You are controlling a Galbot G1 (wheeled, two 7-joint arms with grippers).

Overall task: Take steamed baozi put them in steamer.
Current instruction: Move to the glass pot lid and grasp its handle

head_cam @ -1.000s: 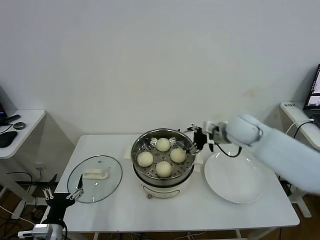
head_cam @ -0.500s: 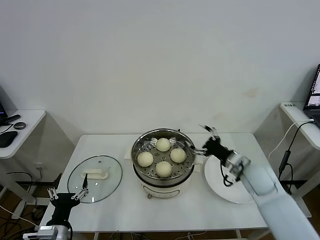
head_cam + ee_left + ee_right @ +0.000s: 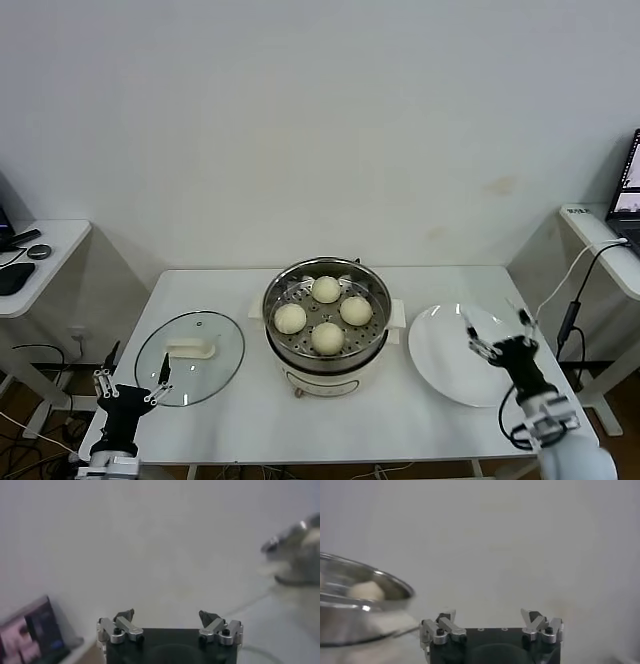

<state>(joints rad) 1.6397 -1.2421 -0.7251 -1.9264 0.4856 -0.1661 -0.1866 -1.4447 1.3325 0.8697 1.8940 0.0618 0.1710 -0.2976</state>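
Head view: four steamed baozi (image 3: 323, 313) inside steamer (image 3: 325, 358) at table centre; left gripper (image 3: 133, 382) near left edge, right gripper (image 3: 497, 332) over plate (image 3: 450, 370), both spread, empty.
Left wrist: fingers (image 3: 124, 616) apart.
Right wrist: fingers (image 3: 446, 617) apart; steamer (image 3: 360, 605) nearby.

A white rectangular table (image 3: 250, 420) is seen against a pale wall. Three things are set directly on it in a row: a round glass lid (image 3: 190, 357) with a white handle at the left, the steamer (image 3: 326, 345) in the middle, and a flat white plate (image 3: 450, 365) at the right.
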